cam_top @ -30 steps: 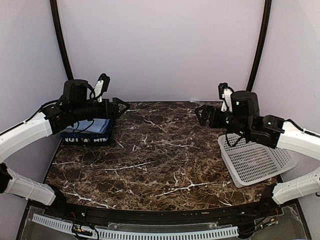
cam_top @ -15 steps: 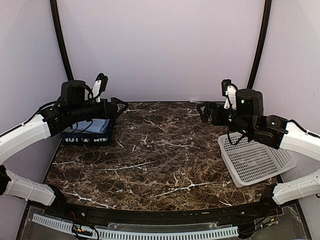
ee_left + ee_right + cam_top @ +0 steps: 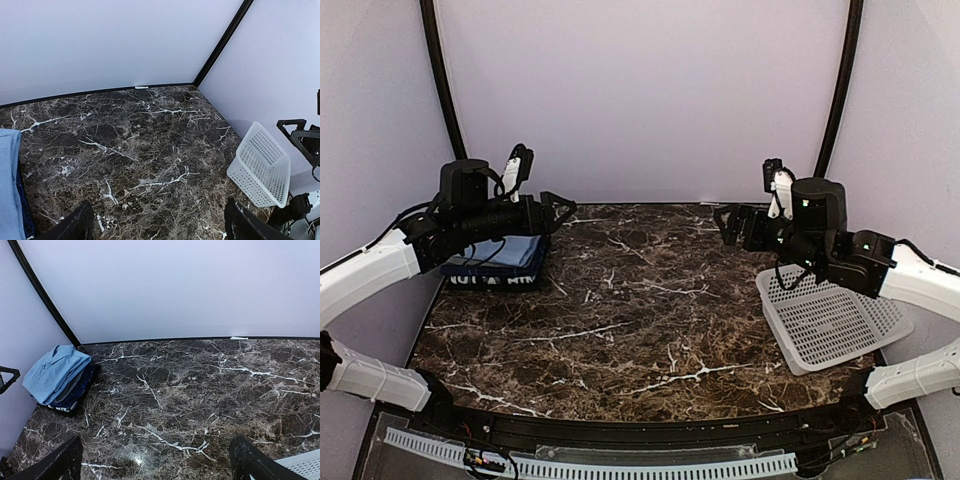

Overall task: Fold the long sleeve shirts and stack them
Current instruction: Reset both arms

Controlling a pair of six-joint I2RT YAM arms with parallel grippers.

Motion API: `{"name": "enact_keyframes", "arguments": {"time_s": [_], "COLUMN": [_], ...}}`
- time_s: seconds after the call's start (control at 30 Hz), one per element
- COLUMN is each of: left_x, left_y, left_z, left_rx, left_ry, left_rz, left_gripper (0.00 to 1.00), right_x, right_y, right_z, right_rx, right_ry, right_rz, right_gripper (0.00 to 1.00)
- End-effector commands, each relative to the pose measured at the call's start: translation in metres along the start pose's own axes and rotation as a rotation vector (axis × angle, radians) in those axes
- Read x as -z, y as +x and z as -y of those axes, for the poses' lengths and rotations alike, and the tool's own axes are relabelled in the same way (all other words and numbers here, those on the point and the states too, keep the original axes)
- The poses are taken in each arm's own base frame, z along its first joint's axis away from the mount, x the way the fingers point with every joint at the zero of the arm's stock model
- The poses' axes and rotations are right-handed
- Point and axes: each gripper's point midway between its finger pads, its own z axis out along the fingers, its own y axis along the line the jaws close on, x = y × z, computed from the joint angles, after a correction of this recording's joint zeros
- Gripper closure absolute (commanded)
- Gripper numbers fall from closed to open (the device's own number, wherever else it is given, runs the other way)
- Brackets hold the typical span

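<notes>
Top view: the stack of long sleeve shirts (image 3: 492,265) sits at left middle, light blue shirt (image 3: 515,250) on top, navy shirt (image 3: 490,281) beneath. My left gripper (image 3: 560,207) hangs above its right side, my right gripper (image 3: 725,225) at right middle; both stand wide apart, empty. Since a second ago both grippers shifted slightly; the stack stayed.

Left wrist view: the light blue shirt and a navy edge show, lower left.

Right wrist view: the stack lies at left. It looks soft, light and floppy, so I would pinch a folded edge.
</notes>
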Motion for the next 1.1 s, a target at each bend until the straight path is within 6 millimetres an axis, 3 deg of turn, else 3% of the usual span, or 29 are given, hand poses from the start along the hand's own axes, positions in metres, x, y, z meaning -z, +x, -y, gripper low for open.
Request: {"name": "enact_keyframes", "arguments": {"time_s": [0.0,1.07], "left_x": [0.0023,-0.0008], "left_y": [-0.0015,0.0049], "left_z": [0.0052,0.0048], "left_rx": [0.0,-0.007], "left_ry": [0.027,0.035], "left_rz": [0.018,-0.001], "left_gripper": [0.11,0.11], "right_x": [0.0089,0.0069], "right_y": [-0.0248,-0.0247], "right_z": [-0.0044,-0.0077], "right_rx": [-0.028,-0.036], "right_ry": [-0.02,-0.035], "right_rz": [0.067,0.068], "right_gripper": [0.02,0.02]}}
